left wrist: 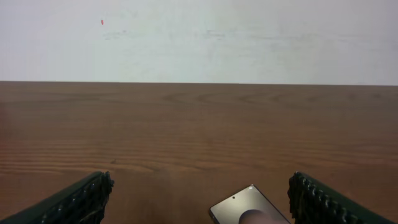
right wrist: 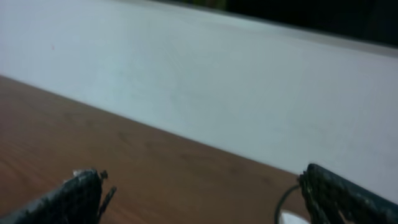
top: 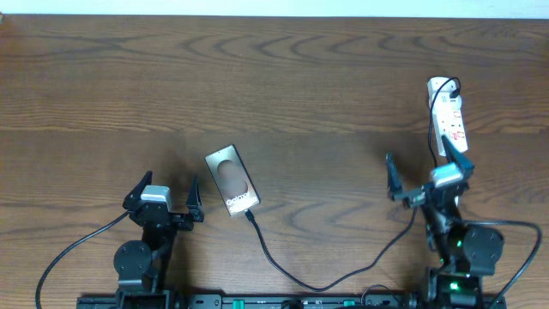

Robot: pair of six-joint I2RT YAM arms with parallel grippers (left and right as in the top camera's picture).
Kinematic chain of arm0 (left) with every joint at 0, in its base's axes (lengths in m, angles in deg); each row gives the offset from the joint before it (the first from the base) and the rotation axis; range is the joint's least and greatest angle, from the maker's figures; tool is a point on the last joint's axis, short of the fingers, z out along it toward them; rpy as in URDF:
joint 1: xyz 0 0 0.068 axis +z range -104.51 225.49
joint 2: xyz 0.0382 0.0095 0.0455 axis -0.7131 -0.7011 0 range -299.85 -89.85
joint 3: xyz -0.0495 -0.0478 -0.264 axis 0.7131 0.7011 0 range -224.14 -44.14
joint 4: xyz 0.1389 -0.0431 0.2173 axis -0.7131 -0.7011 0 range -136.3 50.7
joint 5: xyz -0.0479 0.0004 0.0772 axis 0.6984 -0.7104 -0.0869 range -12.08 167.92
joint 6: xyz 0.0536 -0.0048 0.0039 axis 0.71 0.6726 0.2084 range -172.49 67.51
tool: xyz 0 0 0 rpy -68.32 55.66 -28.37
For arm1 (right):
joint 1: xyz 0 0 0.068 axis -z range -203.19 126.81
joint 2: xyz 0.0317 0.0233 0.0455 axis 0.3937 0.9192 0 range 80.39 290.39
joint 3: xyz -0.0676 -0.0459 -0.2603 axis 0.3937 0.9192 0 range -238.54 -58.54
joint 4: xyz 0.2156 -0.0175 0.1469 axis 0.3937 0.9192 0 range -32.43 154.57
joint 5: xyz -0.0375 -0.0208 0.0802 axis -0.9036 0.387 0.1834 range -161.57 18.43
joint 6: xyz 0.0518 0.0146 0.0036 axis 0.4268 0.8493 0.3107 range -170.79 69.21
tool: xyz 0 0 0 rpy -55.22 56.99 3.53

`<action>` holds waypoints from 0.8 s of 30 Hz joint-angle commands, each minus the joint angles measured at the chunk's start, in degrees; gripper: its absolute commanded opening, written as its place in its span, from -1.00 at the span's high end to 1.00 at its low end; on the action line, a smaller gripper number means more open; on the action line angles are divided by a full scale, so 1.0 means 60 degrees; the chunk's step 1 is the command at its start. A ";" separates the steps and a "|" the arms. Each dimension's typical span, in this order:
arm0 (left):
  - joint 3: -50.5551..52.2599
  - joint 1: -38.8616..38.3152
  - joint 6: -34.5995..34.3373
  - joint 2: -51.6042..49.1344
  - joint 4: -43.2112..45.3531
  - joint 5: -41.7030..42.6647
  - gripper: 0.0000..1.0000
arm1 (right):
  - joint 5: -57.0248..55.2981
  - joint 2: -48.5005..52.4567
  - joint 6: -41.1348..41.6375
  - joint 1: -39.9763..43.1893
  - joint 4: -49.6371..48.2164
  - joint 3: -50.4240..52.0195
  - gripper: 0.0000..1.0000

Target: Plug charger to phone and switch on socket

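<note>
Leftmost, the left hand [top: 167, 189] hovers over the counter [top: 283, 77] with its fingers spread wide, holding nothing. Just to its right the phone [top: 232, 181] lies flat, screen up and at an angle. It looks glossy and light, likely to skate if pushed, so it wants bracing by its long edges. The charger [top: 276, 264] meets the phone's near end, though I cannot tell whether its tip is seated; from there it loops along the counter toward the right arm. Thin and limp, it is best taken at the stiff tip, not mid-cable. The right hand [top: 419, 161] is likewise wide apart and empty, just beside the socket [top: 448, 116], a light strip that may slide under a switch press.
</note>
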 commanded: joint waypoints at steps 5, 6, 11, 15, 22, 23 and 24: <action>0.0102 -0.0018 -0.0011 0.0058 -0.0430 0.0124 -0.84 | -0.1286 -0.2586 0.1672 -0.0255 0.1446 0.1144 -0.98; 0.0102 -0.0018 -0.0011 0.0058 -0.0430 0.0124 -0.84 | -0.1541 -0.2852 0.1825 -0.0313 0.1701 0.1144 -0.98; 0.0102 -0.0018 -0.0011 0.0058 -0.0430 0.0124 -0.84 | -0.2630 -0.4178 0.2379 -0.0608 0.3286 0.1144 -0.99; 0.0102 -0.0018 -0.0011 0.0058 -0.0430 0.0124 -0.84 | -0.3034 -0.4386 0.2386 -0.0772 0.3927 0.1144 -0.99; 0.0102 -0.0018 -0.0011 0.0058 -0.0430 0.0127 -0.84 | -0.3912 -0.4426 0.3275 -0.0787 0.4790 0.1144 -0.99; 0.0102 -0.0018 -0.0011 0.0058 -0.0426 0.0127 -0.84 | -0.3909 -0.4426 0.3271 -0.0787 0.4903 0.1144 -0.99; 0.0102 -0.0018 -0.0011 0.0058 -0.0430 0.0127 -0.84 | -0.3901 -0.4426 0.3268 -0.0787 0.4972 0.1147 -0.99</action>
